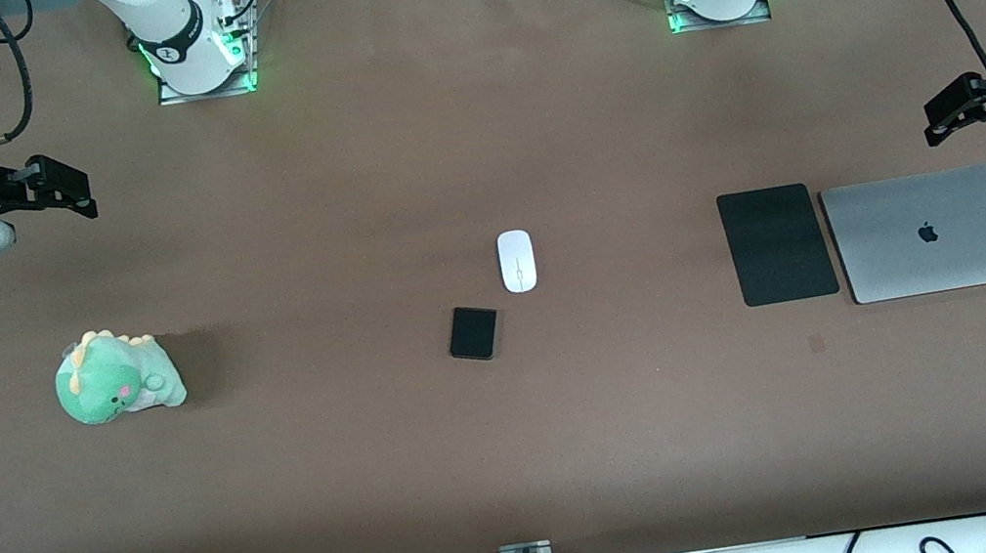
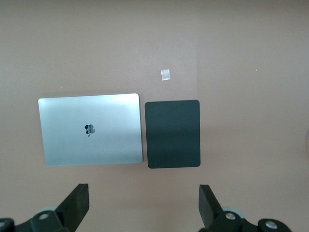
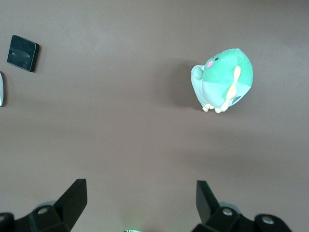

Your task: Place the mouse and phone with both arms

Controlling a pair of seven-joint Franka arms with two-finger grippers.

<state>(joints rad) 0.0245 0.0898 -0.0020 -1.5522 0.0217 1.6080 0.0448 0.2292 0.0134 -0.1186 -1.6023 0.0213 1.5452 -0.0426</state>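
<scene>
The white mouse (image 1: 516, 261) lies mid-table. The black phone (image 1: 473, 332) lies beside it, slightly nearer the front camera and toward the right arm's end. The phone also shows in the right wrist view (image 3: 22, 53), with a sliver of the mouse (image 3: 1, 88) at the frame edge. My left gripper (image 1: 957, 111) is open and empty, up over the table at the left arm's end; its fingers (image 2: 77, 203) frame bare table. My right gripper (image 1: 65, 188) is open and empty, up over the right arm's end; its fingers (image 3: 73, 195) frame bare table.
A matte black mouse pad (image 1: 777, 244) and a closed silver laptop (image 1: 927, 232) lie side by side toward the left arm's end; both show in the left wrist view, laptop, pad. A green plush dinosaur (image 1: 115, 376) sits toward the right arm's end.
</scene>
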